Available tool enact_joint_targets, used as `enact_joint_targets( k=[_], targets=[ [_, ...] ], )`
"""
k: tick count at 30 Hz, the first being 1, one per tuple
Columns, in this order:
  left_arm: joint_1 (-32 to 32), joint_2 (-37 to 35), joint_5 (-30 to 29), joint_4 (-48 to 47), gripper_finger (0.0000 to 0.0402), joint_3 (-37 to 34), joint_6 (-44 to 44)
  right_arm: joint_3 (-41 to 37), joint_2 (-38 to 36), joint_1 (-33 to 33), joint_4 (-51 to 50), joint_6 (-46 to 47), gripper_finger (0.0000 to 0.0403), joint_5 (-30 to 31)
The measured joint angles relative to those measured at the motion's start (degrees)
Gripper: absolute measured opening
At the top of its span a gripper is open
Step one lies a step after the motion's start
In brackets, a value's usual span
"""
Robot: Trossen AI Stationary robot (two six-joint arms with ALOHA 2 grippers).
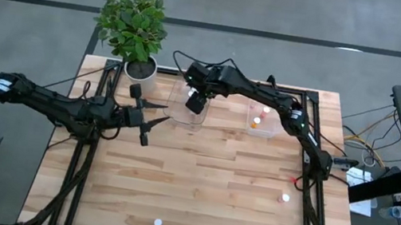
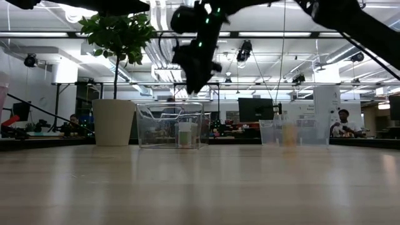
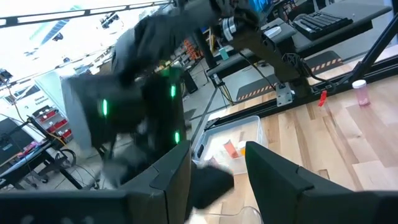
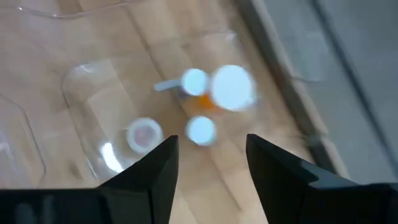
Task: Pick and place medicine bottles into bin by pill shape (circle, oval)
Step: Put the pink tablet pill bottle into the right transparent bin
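Before reaching for anything, read the bench [image 1: 194, 200] first: pale wood across the middle of the high view, mostly bare in its lower half. Note next the potted plant [image 1: 133, 25] at the upper left corner, and keep both arms off its leaves. Find the left tub [image 1: 179, 119], clear-walled, at upper centre, and the right tub [image 1: 266, 129] near it on the right, already carrying a few tubbed bottles [image 1: 256, 121]. Place the right gripper [image 1: 196, 101] above the left tub, well over its rim in the low view, fingers part open with nothing between them. Place the left gripper [image 1: 147, 123] left of centre, beside that same tub, likewise part open and empty; leave it parked there, out of the way. Judge the next fetch to be the step in hand. Lift straight up before turning, to avoid clipping the tub wall. Choose among the loose medicine bottles: first bottle [image 1: 285, 197], white-topped, at the lower right, and second bottle [image 1: 157, 222], also white-topped, at bottom centre, well apart from each other. Take the first bottle, being nearer the right arm's base. Come down vertically, fingers straddling the cap, and close only once level with the body; expect tipping or rolling at the slightest nudge. Check the pill shape before choosing a tub; cannot tell it from these views.
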Motion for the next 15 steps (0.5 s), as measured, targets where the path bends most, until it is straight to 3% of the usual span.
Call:
enact_joint_targets(
  k=[4,8,15],
  targets=[
    [0.0,0.0,0.0,0.0,0.0137,0.0,-1.0,0.6,-5.3,1.0,-6.7,2.5,0.0165,7.0],
    [0.0,0.0,0.0,0.1,0.0137,0.0,-1.2,-2.3,-12.1,2.5,-10.3,5.9,0.0143,9.5],
    [0.0,0.0,0.0,0.2,0.0137,0.0,-2.5,-19.9,-22.7,13.4,-5.6,12.7,0.0107,10.2]
  ],
)
